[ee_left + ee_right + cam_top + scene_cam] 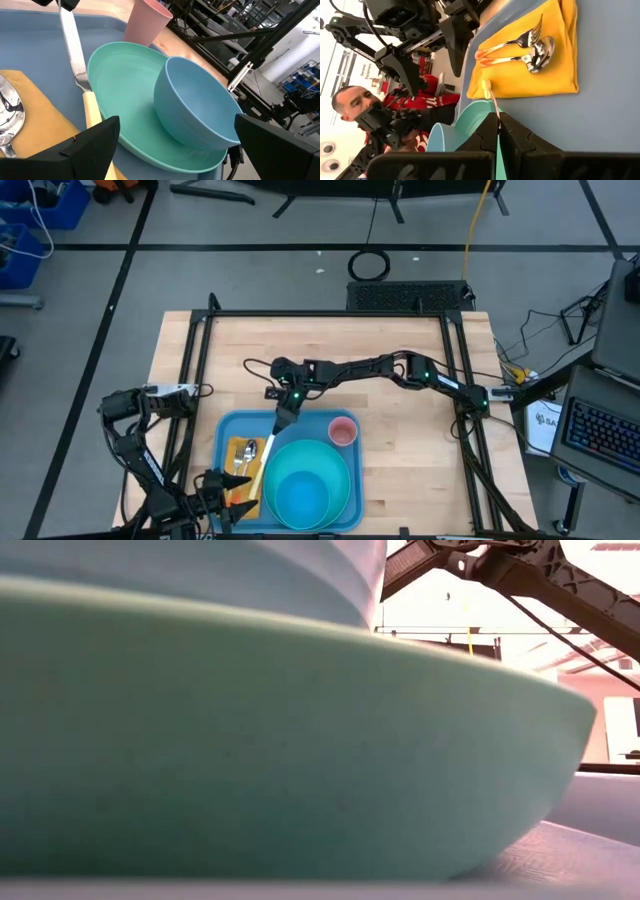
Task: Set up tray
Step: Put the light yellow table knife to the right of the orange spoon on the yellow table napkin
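So the tray (226,435) is sitting at the near edge of the table (400,450), a bit left of centre. On it there's a turquoise plate (338,465) with a blue bowl (303,495) inside, a pink cup (343,431) in the far right corner, and a yellow napkin (241,448) on the left with a spoon (240,463) and fork (507,45) lying on it. The right gripper (283,421) reaches in from the right and hangs over the tray's far left part, fingers clenched on the blade of a knife (267,452), whose pale handle end comes down at the napkin's edge right beside the plate. The left gripper (226,502) sits low at the tray's near left corner, fingers spread wide with nothing between them, pointing across the dishes. There's a person (350,102) visible past the table in the right wrist view.
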`<state>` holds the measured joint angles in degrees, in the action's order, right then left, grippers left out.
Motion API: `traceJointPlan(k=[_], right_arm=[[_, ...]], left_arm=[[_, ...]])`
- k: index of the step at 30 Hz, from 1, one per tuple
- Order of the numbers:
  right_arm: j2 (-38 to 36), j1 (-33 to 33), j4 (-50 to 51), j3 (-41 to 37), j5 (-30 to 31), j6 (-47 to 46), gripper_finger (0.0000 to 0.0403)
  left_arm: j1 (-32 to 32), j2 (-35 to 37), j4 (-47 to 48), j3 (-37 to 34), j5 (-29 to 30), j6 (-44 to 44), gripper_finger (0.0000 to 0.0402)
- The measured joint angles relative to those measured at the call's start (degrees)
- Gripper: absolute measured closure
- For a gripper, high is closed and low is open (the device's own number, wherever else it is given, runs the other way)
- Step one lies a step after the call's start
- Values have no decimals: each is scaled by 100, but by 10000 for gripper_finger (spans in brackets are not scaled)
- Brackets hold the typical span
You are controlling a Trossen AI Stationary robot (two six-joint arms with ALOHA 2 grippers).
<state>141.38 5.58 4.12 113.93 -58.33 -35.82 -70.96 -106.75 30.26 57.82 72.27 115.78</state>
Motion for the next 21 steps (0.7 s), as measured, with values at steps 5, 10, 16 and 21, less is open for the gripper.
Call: traceJointPlan(k=[5, 10, 16, 21], right_arm=[[0, -1, 7, 0, 139, 48, 403], [0, -4, 2, 0, 280, 49, 403], [0, -7, 3, 0, 428, 51, 395], [0, -7, 6, 0, 446, 73, 381]], left_arm=[[0, 1, -4, 0, 0, -10, 4], [-1, 5, -4, 0, -19, -12, 4], [0, 5, -6, 0, -24, -12, 4], [-1, 8, -6, 0, -26, -12, 4]])
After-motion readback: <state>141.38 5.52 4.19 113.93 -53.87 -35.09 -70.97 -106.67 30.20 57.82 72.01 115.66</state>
